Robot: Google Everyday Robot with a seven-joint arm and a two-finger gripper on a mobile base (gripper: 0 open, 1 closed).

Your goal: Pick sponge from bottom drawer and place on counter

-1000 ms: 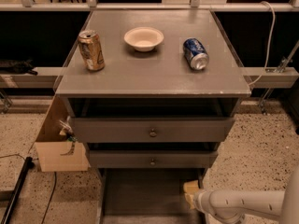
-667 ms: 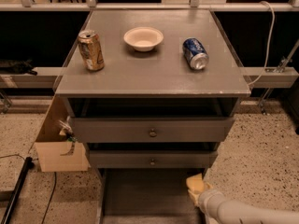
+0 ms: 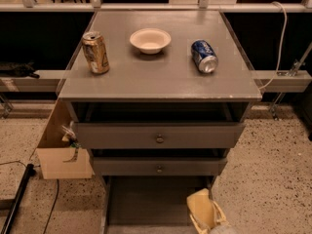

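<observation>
The bottom drawer (image 3: 146, 199) of the grey cabinet is pulled open and shows a bare grey floor. The pale-yellow sponge (image 3: 199, 204) is at the drawer's right front, folded and pinched in my gripper (image 3: 207, 222). The gripper reaches in from the lower right edge of the camera view, and only its tip shows. The sponge appears lifted off the drawer floor. The counter (image 3: 161, 79) is the wide grey top of the cabinet, well above and behind the gripper.
On the counter stand a gold can (image 3: 96, 52) at the left, a white bowl (image 3: 150, 39) in the middle, and a blue can (image 3: 204, 55) lying on its side at the right. Two upper drawers (image 3: 158, 136) stand slightly open. A cardboard box (image 3: 61, 152) sits left of the cabinet.
The arm has drawn back toward the lower right edge. The gripper with the yellow sponge has moved lower in the view and looks larger.
</observation>
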